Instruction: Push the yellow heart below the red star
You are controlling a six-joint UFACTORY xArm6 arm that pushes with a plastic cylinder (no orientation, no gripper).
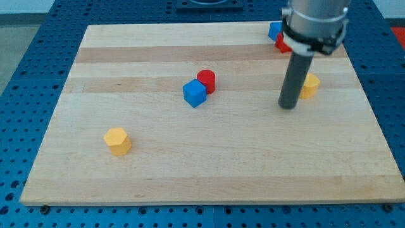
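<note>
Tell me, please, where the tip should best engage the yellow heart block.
Contact the yellow heart's right face, coming from the view's right: the red star sits up and leftward. My tip stands at its left, so probably circle round.

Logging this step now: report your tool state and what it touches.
My tip: a bare rod, nothing to open or close, holding nothing; it sits just to the view's left of the yellow heart; contact unclear.

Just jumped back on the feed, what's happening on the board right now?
My tip is down on the wooden board, just to the view's left of the yellow heart, close to it. A red block, probably the red star, and a blue block sit above, partly hidden by the arm. Mid-board, a blue cube touches a red cylinder. A yellow hexagonal block lies at lower left.
</note>
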